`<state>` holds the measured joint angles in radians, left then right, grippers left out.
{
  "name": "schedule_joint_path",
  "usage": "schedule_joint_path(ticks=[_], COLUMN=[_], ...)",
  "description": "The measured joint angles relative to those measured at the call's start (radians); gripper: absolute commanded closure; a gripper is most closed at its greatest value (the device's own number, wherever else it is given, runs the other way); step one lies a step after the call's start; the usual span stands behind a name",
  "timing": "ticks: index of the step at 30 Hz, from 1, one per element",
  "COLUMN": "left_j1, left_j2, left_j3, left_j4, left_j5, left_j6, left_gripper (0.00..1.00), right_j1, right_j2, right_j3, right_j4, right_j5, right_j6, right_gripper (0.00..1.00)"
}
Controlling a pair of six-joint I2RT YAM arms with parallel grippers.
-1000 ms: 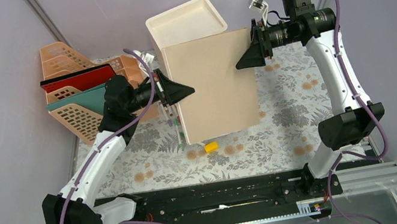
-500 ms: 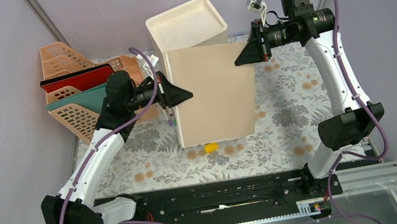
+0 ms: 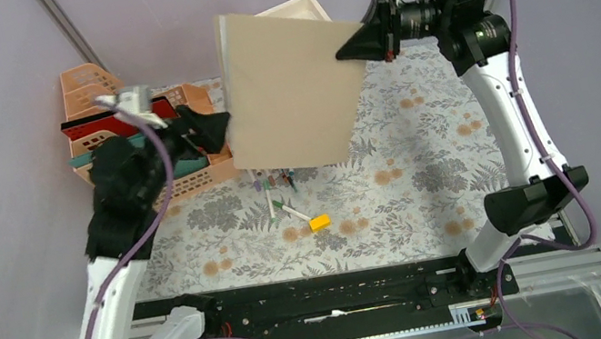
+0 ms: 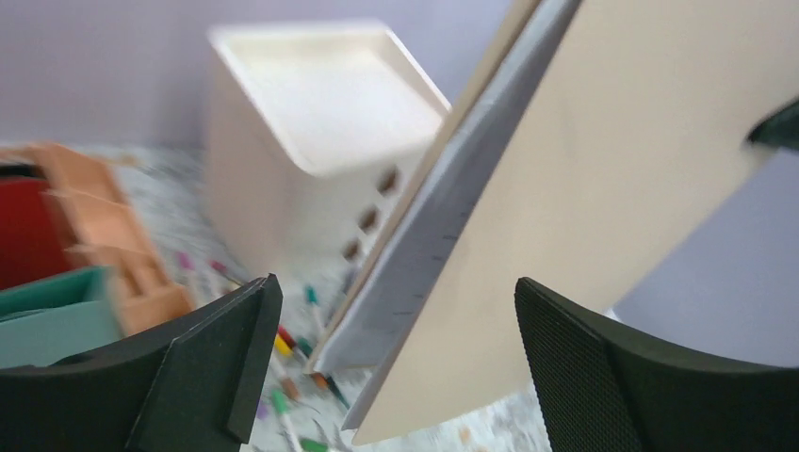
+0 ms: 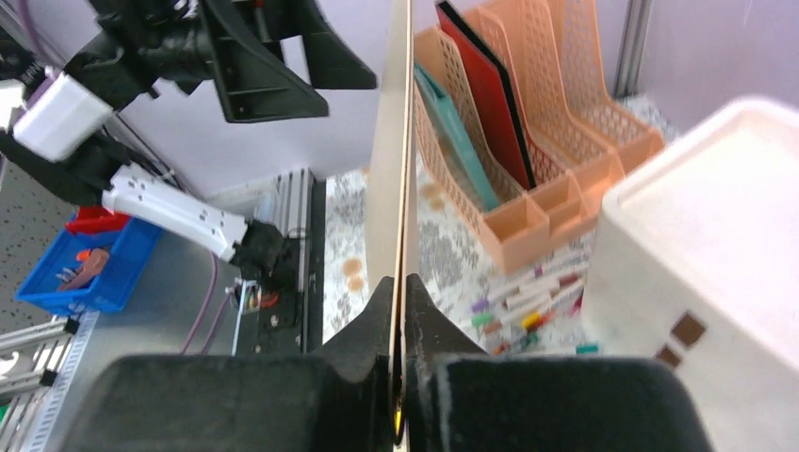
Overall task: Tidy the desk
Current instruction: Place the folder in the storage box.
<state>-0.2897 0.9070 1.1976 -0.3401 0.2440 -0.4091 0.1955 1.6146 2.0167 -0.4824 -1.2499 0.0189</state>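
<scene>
Top external: right pincer (image 3: 342,53) clamps beige folder (image 3: 288,89) aloft; left pincer (image 3: 212,129) wide, arm upright.

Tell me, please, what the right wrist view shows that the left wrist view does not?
Only the right wrist view shows the blue plastic bin and the right gripper shut on the thin edge of the beige flat folder. Only the left wrist view shows that folder's grey spine and broad face, seen past the open left gripper. Both show the white plastic box, the peach mesh file rack and the scattered coloured pens.
</scene>
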Motion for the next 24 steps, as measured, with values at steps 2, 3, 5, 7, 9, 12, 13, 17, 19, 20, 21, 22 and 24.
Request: schedule_joint_path(ticks=[2, 3, 5, 7, 9, 12, 13, 17, 19, 20, 21, 22, 24], left_j1=[0.0, 0.0, 0.0, 0.0, 0.0, 0.0, 0.0, 0.0, 0.0, 0.0, 0.0, 0.0, 0.0], left_j2=[-0.048, -0.063, -0.09, -0.096, -0.093, -0.091, -0.09, -0.087, -0.087, -0.087, -0.088, -0.088, -0.089], left_j3=[0.048, 0.074, 0.145, 0.206, 0.253, 0.293, 0.299, 0.301, 0.298, 0.296, 0.293, 0.288, 0.274], left_j4=[-0.035, -0.051, -0.098, -0.135, -0.165, -0.206, -0.22, -0.267, -0.283, -0.292, -0.294, -0.296, -0.297], left_j5=[-0.13, -0.19, -0.336, -0.447, -0.541, -0.648, -0.685, -0.791, -0.838, -0.858, -0.874, -0.887, -0.911], left_j6=[0.013, 0.019, 0.03, 0.038, 0.043, 0.043, 0.043, 0.034, 0.029, 0.025, 0.023, 0.019, 0.012], left_gripper=[0.01, 0.01, 0.01, 0.01, 0.01, 0.01, 0.01, 0.01, 0.01, 0.01, 0.01, 0.01, 0.01], right_j1=[0.019, 0.029, 0.053, 0.072, 0.091, 0.118, 0.129, 0.172, 0.197, 0.211, 0.224, 0.238, 0.262], right_j2=[0.04, 0.068, 0.151, 0.233, 0.312, 0.409, 0.436, 0.504, 0.526, 0.537, 0.549, 0.56, 0.579], right_j3=[0.044, 0.079, 0.185, 0.29, 0.386, 0.491, 0.517, 0.556, 0.557, 0.558, 0.559, 0.56, 0.561], right_j4=[0.116, 0.161, 0.246, 0.299, 0.352, 0.414, 0.434, 0.515, 0.555, 0.577, 0.6, 0.623, 0.663], right_j5=[0.002, 0.005, 0.028, 0.059, 0.102, 0.173, 0.198, 0.289, 0.332, 0.354, 0.377, 0.399, 0.437], right_j6=[0.101, 0.14, 0.218, 0.27, 0.311, 0.35, 0.359, 0.38, 0.385, 0.386, 0.385, 0.384, 0.374], right_gripper=[1.0, 1.0, 1.0, 1.0, 1.0, 1.0, 1.0, 1.0, 1.0, 1.0, 1.0, 1.0, 1.0])
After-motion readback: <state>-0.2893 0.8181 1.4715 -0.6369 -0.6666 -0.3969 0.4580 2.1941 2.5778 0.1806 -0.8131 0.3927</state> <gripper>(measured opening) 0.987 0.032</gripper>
